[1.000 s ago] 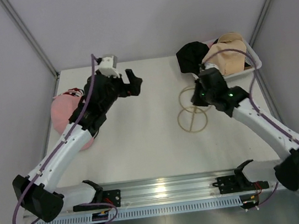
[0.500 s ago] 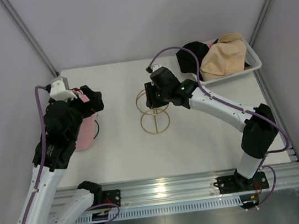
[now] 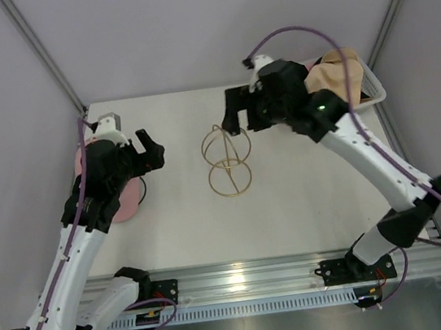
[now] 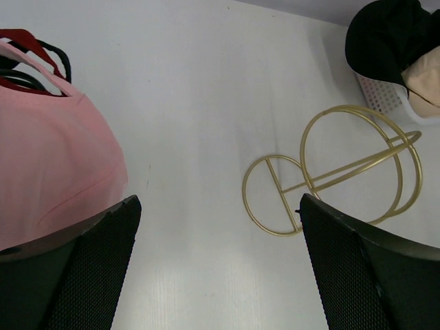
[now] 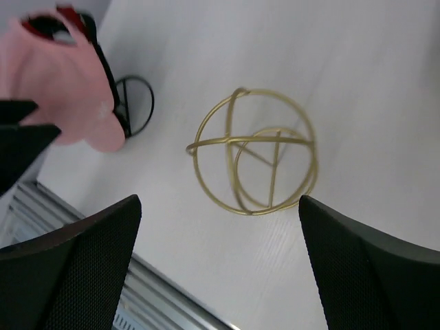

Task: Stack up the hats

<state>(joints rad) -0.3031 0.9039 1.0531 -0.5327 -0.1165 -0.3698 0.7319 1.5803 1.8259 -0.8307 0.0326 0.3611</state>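
A pink hat (image 3: 131,198) sits over a red cap (image 4: 27,41) on a black wire stand (image 5: 134,103) at the table's left. My left gripper (image 3: 151,152) hovers open just right of it, with nothing between its fingers (image 4: 89,261). In the white basket (image 3: 379,95) at the back right lie a tan hat (image 3: 337,73) and a black hat (image 4: 385,34). My right gripper (image 3: 236,116) is open above and behind the gold wire stand (image 3: 228,160), apart from it. In the right wrist view that stand (image 5: 254,158) is upright below the empty jaws.
The gold wire stand stands mid-table between the two arms. An aluminium rail (image 3: 245,280) runs along the near edge. Grey walls close in the left, back and right sides. The right arm's elbow (image 3: 413,216) reaches out near the right edge.
My right gripper carried the gold stand from the right to mid-table, opened, let it go and lifted back. The left arm pulled back toward the pink hat.
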